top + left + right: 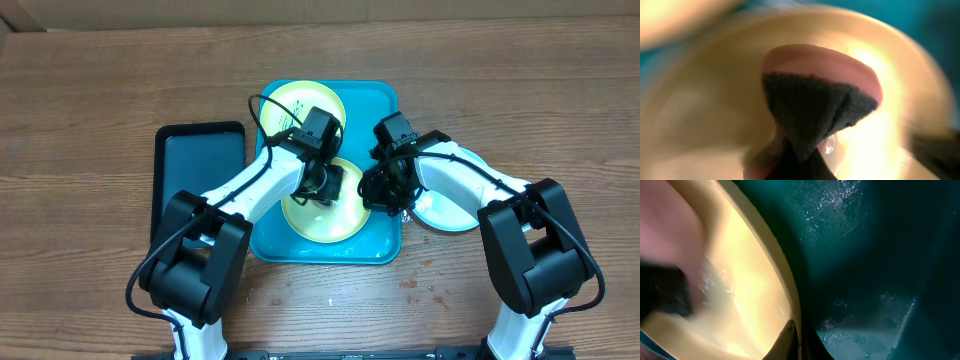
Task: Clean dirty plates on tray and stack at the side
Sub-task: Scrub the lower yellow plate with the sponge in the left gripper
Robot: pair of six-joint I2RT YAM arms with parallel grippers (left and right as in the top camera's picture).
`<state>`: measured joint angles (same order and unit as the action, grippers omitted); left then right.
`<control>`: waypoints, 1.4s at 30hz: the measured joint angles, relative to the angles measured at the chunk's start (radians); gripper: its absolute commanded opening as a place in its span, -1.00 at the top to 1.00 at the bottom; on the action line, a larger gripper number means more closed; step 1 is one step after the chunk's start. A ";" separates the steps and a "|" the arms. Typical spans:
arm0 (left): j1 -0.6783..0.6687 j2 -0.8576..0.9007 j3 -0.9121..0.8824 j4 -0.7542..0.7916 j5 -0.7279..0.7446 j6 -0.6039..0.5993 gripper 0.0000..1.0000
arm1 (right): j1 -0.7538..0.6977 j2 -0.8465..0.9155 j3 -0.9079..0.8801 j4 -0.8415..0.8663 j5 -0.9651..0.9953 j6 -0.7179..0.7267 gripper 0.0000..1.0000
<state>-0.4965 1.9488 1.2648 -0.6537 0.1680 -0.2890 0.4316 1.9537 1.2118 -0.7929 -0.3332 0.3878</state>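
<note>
The turquoise tray holds two plates. The back plate lies flat. My left gripper is shut on a pink sponge with a dark scrub face and presses it on the front plate, which fills the left wrist view. My right gripper is shut on that plate's right rim, with one finger on each side of the rim. A third plate lies on the table right of the tray, partly under my right arm.
A smaller black tray lies on the wooden table left of the turquoise tray. The tray floor beside the held rim looks wet. Both arms reach in over the tray's sides.
</note>
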 measured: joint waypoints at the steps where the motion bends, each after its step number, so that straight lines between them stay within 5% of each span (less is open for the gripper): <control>1: -0.003 0.000 -0.001 0.000 0.054 0.003 0.91 | 0.000 0.000 0.000 0.000 0.000 0.000 0.92; 5: -0.014 0.002 -0.010 -0.008 0.235 0.013 0.91 | 0.000 0.000 0.000 -0.001 0.000 0.000 0.92; 11: -0.016 0.009 -0.019 -0.060 0.247 -0.011 0.92 | 0.000 0.000 0.000 -0.003 0.000 0.000 0.92; 17: -0.015 0.005 -0.008 -0.145 0.065 -0.087 0.92 | 0.000 0.000 0.000 -0.005 0.000 0.000 0.92; 24: -0.013 -0.011 0.003 -0.253 -0.344 -0.133 0.92 | 0.000 0.000 0.000 -0.005 0.000 0.000 0.92; 29: -0.010 -0.007 0.006 -0.221 -0.419 -0.140 0.92 | 0.000 0.000 0.000 -0.005 0.000 0.000 0.92; 32: -0.001 -0.006 0.005 -0.171 -0.377 -0.140 0.92 | 0.000 0.000 0.001 -0.006 0.000 0.000 0.92; 42: -0.010 0.016 -0.012 0.152 0.145 -0.227 0.92 | 0.000 0.000 0.002 -0.009 0.000 0.000 0.92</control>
<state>-0.5060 1.9652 1.2526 -0.5018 0.3130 -0.5156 0.4320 1.9537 1.2137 -0.8017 -0.3332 0.3882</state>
